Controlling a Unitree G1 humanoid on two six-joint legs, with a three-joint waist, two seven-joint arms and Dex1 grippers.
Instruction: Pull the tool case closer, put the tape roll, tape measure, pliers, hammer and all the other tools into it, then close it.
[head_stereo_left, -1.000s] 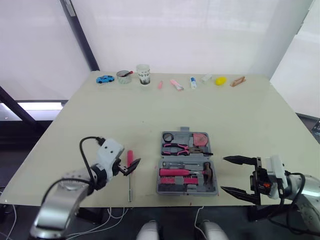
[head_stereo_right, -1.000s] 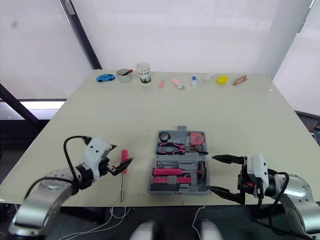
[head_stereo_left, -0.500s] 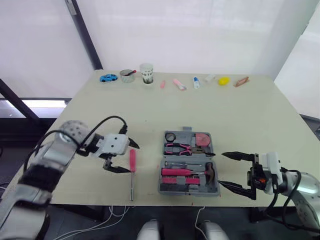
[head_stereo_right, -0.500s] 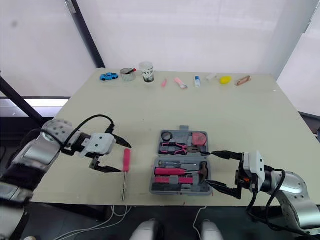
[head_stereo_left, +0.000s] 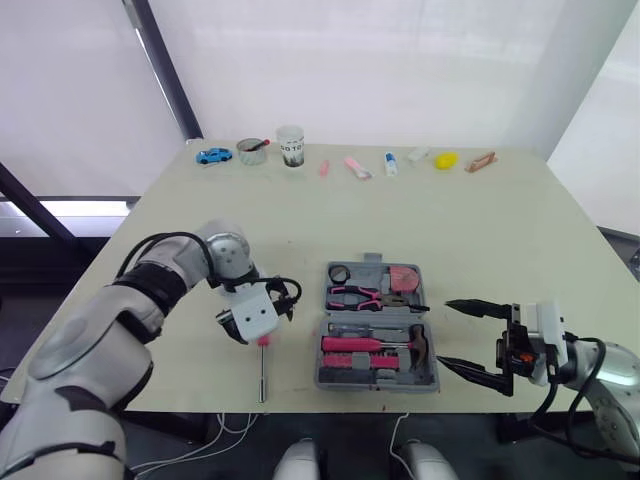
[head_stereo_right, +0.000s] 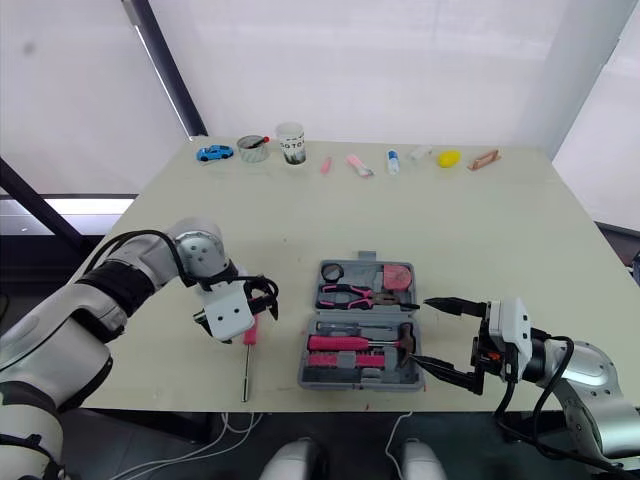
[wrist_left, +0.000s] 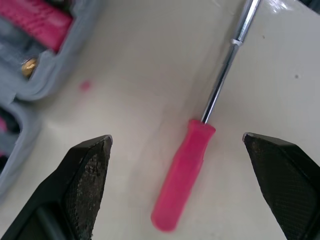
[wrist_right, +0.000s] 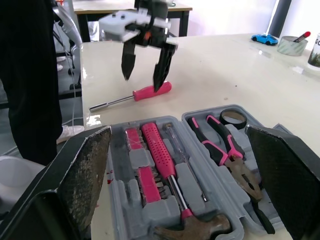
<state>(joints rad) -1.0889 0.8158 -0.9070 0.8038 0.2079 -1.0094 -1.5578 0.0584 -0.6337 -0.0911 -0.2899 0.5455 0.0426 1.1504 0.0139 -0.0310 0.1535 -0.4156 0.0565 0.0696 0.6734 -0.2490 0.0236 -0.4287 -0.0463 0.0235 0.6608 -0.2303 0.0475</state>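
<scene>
— So, materials?
— Tool case: grey moulded plastic, opened flat on a smooth cream surface. Inside it: black tape roll, pink-handled pliers, hammer with a dull metal head. Screwdriver: glossy pink round handle, bright steel shaft.
— Screwdriver against the jaws?
— It lies flat on the surface just left of the case, apart from it, shaft toward the near edge. Left jaws point down over the handle, spread wide, gripping nothing. The handle sits between the two black fingers, touching neither. Right jaws are at the case's right side near the hammer, also wide apart and empty.
— Any writing?
— Dark print on the white cup at the far edge, too small to read.
</scene>
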